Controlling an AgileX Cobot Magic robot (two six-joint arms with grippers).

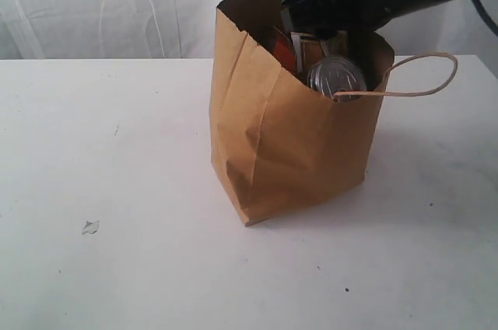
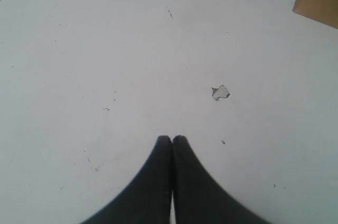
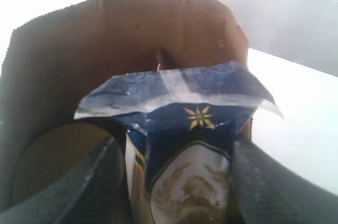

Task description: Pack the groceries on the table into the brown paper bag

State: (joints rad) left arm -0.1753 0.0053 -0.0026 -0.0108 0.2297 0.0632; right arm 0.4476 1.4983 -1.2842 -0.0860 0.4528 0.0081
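The brown paper bag (image 1: 288, 143) stands open in the middle of the table (image 1: 101, 151). My right gripper (image 1: 315, 11) hangs at the bag's mouth. In the right wrist view this gripper (image 3: 179, 182) is shut on the spaghetti packet (image 3: 185, 123), whose dark blue crimped end points up. Inside the bag lie the silver pull-tab can (image 1: 336, 77), an orange item (image 1: 282, 51) and a round tan lid (image 3: 53, 155). My left gripper (image 2: 172, 139) is shut on nothing, well above bare table (image 2: 105, 49). The other groceries are hidden.
A small white crumb (image 1: 90, 227) lies on the table at the front left, near my left gripper's tips in the left wrist view (image 2: 220, 92). One twisted bag handle (image 1: 424, 81) sticks out to the right. A white curtain (image 1: 101, 3) hangs behind.
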